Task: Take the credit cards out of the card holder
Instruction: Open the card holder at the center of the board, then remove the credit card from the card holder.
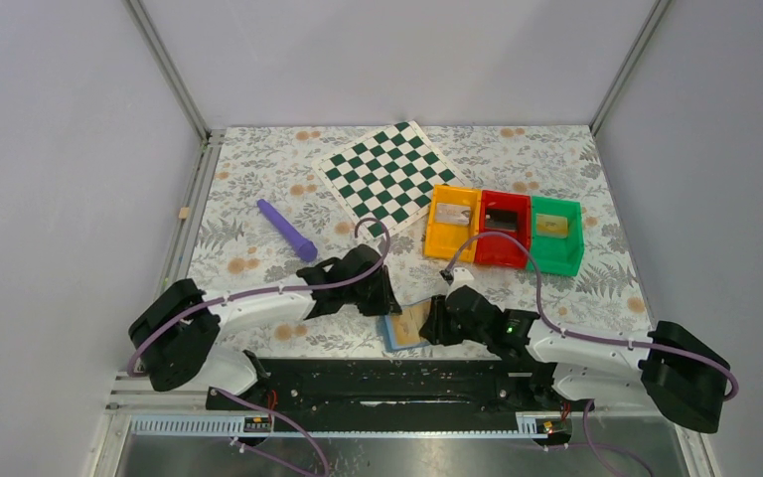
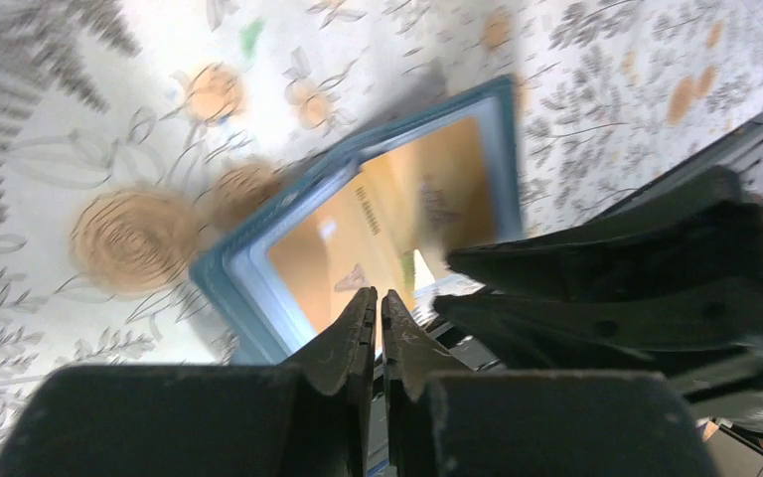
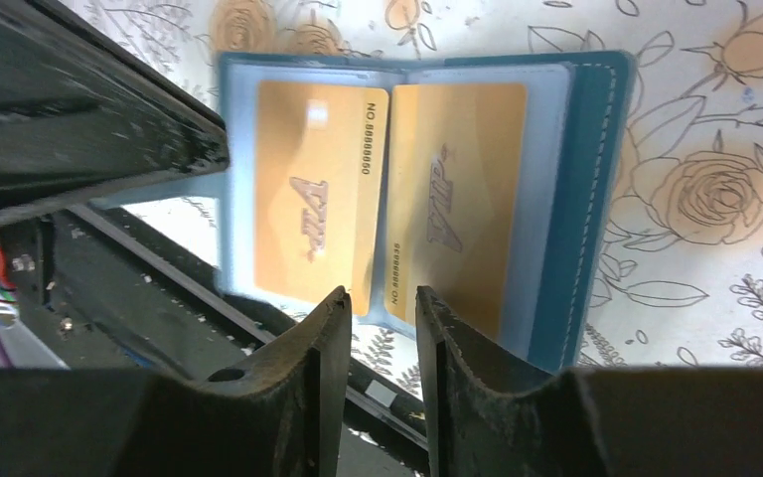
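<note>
The blue card holder [image 1: 404, 326] lies open on the flowered table near the front edge, between my two grippers. Its clear pockets show two yellow-gold credit cards, one on the left [image 3: 313, 204] and one on the right [image 3: 454, 199] of the card holder [image 3: 596, 199]. My right gripper [image 3: 382, 298] is open, its tips just short of the cards' near edges, with nothing between them. My left gripper [image 2: 379, 298] is shut, its tips over the card holder [image 2: 258, 288] at one edge. I cannot tell whether it touches it.
Yellow [image 1: 452, 223], red [image 1: 503, 227] and green [image 1: 554, 234] bins stand in a row at the right, each holding a small flat card. A green-white chequered board [image 1: 387, 171] lies at the back. A purple marker [image 1: 286, 230] lies to the left. The black base rail [image 1: 397, 383] runs just in front of the card holder.
</note>
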